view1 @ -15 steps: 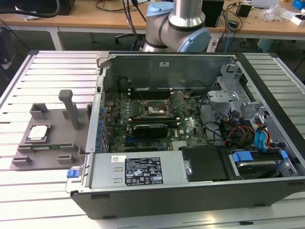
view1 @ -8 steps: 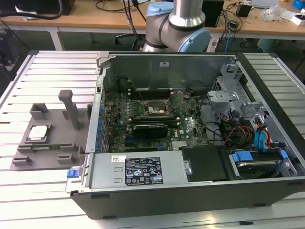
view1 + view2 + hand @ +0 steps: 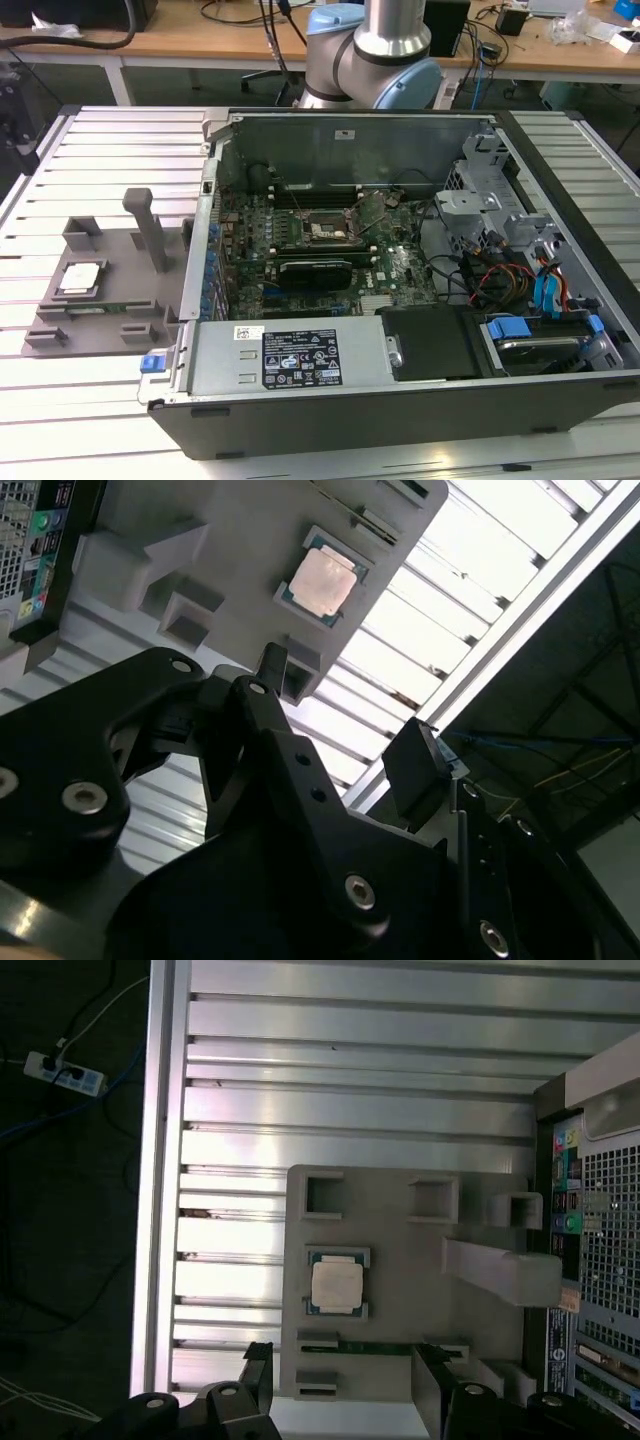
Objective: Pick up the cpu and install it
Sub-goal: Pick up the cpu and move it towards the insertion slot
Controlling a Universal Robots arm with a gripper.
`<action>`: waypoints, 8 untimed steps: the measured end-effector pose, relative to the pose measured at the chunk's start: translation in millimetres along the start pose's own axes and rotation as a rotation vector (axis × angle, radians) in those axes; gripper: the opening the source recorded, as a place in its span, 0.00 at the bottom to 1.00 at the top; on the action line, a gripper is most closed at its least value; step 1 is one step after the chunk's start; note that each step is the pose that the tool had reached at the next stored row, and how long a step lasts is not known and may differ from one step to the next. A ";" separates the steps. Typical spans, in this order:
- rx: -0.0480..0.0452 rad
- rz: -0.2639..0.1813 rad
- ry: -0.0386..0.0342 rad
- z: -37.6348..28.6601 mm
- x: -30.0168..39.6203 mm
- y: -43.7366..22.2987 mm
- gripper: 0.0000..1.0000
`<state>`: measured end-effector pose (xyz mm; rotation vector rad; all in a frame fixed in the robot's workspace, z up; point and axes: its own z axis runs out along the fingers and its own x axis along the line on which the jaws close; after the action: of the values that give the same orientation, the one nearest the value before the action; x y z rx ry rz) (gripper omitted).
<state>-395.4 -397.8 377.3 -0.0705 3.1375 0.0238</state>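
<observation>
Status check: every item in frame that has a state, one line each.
cpu: lying flat, metal top up, seated in the grey holder, not grasped.
end effector: open, empty, apart from the cpu.
computer case: on its side, panel off, interior exposed.
motherboard socket: cover state unclear.

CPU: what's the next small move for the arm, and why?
Probably centre over the cpu and come straight down on it. In the first wrist view the chip lies flat in its recess on the grey fixture, outside the computer case. The gripper hangs above the fixture, open and empty, not touching the chip.
</observation>
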 end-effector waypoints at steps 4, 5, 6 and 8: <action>0.0000 0.000 0.0001 4.4 -0.3 -0.1 0.66; 0.0000 0.000 0.0001 5.6 -0.4 -0.1 0.66; 0.0000 0.000 0.0000 6.2 -0.4 -0.1 0.66; 0.0000 0.000 0.0000 7.4 -0.5 -0.2 0.66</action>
<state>-394.9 -397.8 369.9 -0.0705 3.1375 0.0237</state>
